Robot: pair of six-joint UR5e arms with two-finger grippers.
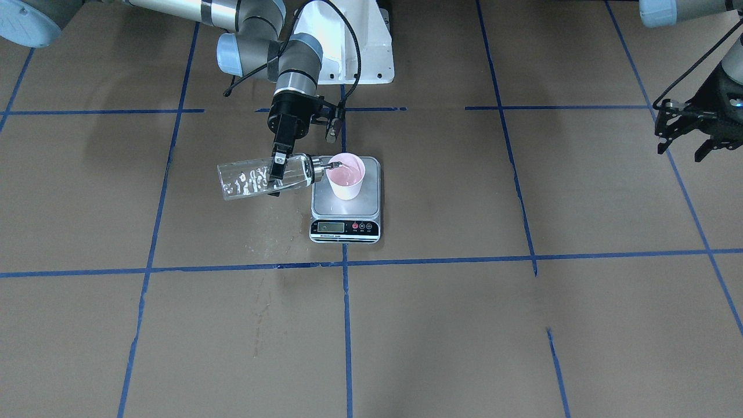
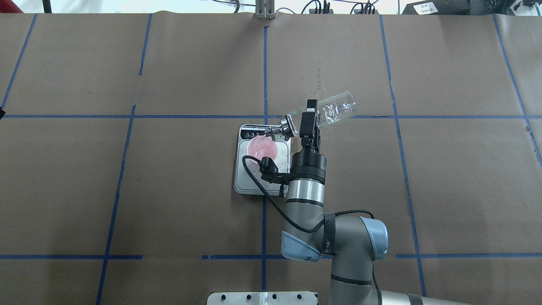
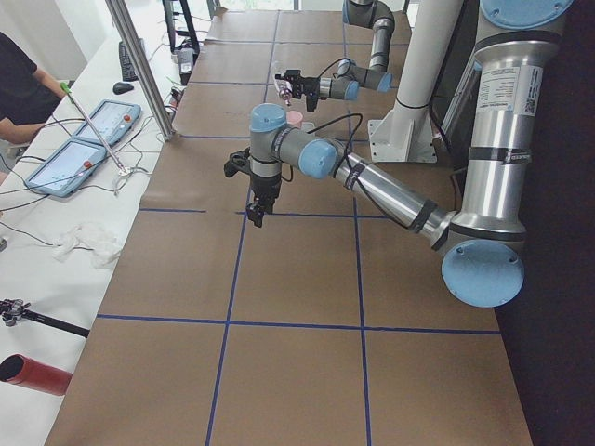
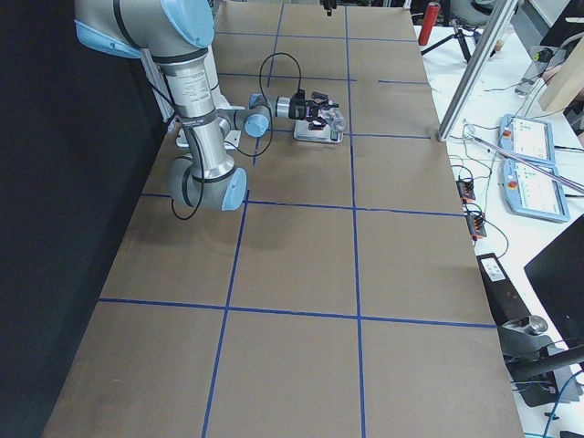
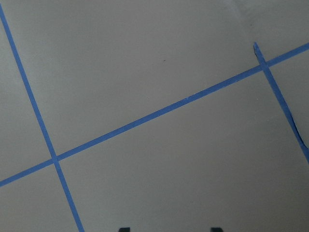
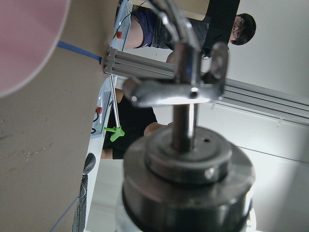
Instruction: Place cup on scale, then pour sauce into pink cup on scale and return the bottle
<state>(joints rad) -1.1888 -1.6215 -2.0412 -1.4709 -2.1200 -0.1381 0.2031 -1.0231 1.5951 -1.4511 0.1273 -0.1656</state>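
pouring over the scale

front view — the right gripper [image 1: 277, 168] is clamping the tilted bottle [image 1: 244, 181], spout over the cup [image 1: 346, 180] on the scale [image 1: 371, 203]; the left gripper [image 1: 680, 152] is hanging spread, empty, well apart. overhead — the spout is reaching over the cup's rim.

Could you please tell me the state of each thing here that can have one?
cup, upright on the scale, open top.
scale, flat on the table, display digits unreadable.
bottle, tipped almost horizontal, spout over the cup.
right gripper, jaws shut on the bottle.
left gripper, jaws open, empty, away from the scale.
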